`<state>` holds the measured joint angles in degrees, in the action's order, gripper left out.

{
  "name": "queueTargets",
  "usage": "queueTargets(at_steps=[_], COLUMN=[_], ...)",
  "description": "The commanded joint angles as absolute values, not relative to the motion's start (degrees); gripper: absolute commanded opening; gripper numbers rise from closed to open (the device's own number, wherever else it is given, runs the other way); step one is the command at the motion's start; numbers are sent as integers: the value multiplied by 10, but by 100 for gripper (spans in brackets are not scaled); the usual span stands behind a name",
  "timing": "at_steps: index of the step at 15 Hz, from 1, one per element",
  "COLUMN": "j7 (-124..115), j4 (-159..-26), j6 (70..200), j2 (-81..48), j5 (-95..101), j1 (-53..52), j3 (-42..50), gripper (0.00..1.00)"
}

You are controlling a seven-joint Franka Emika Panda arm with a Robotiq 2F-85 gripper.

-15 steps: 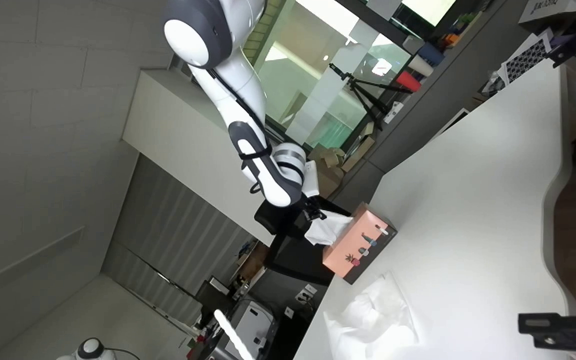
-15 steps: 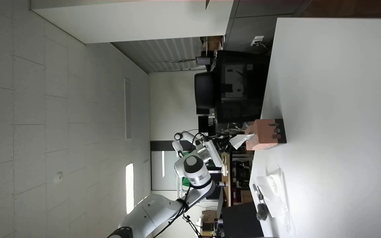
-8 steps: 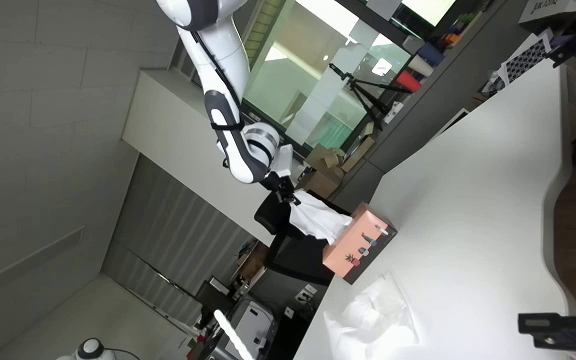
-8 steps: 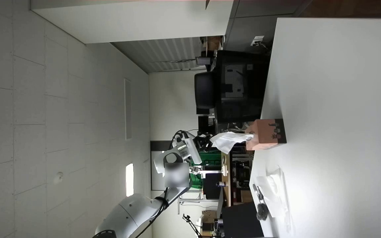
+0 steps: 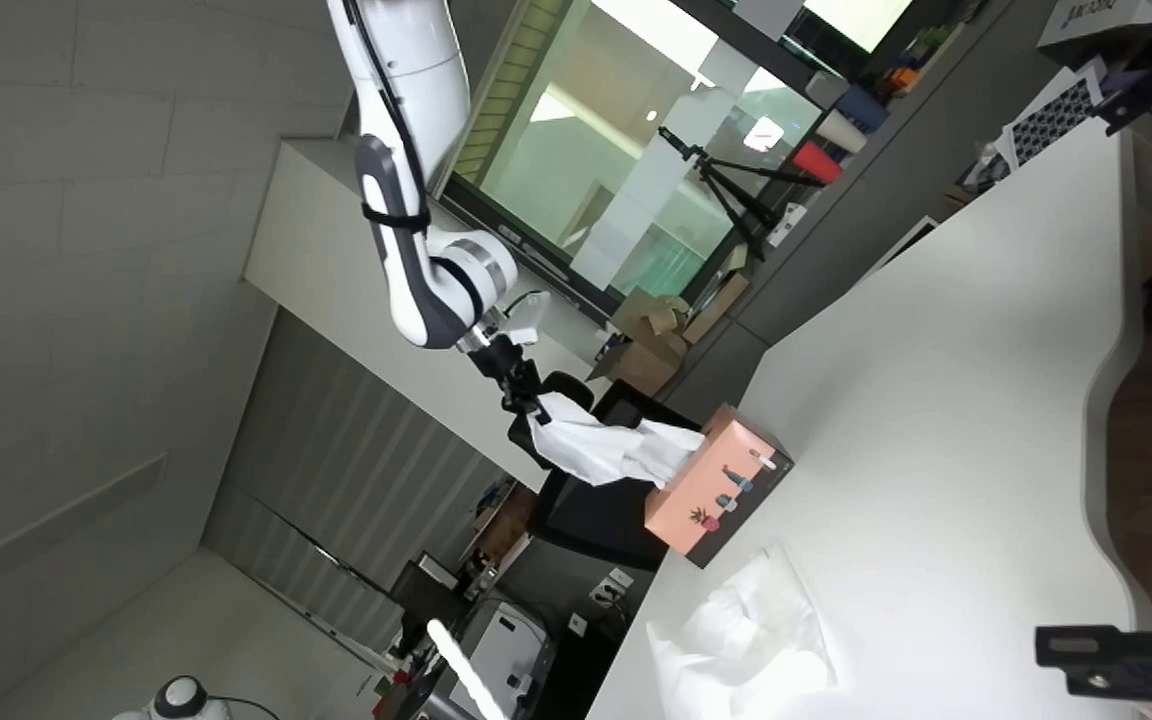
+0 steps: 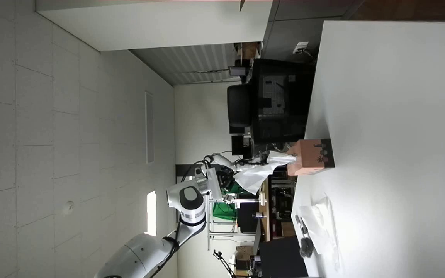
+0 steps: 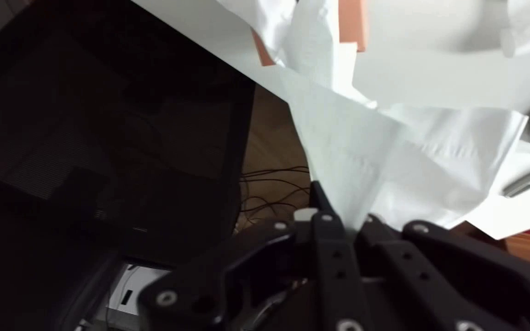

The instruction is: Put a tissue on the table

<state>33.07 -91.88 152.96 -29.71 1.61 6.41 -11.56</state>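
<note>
Your gripper pinches one end of the tissue, presumably so that a pull draws it from the tissue box. Clear of the desk surface, the tissue spans from gripper to box top; you cannot tell whether its lower end is free. The box stands base-down near the desk's edge, likely so that the sheet feeds upward. Confirm separation before you lay the tissue down.
</note>
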Motion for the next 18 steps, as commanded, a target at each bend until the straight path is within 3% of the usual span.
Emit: queueTargets(at_steps=[1, 5, 8, 18], j7=[416, 541, 606, 637], j4=[-957, -956, -959, -974], j6=[1485, 1373, 1292, 1261], j2=[-266, -261, -260, -336], j5=[-59, -179, -250, -321], j1=[100, 124, 122, 113], j3=[-180, -228, -215, -138], gripper=[0, 0, 0, 0])
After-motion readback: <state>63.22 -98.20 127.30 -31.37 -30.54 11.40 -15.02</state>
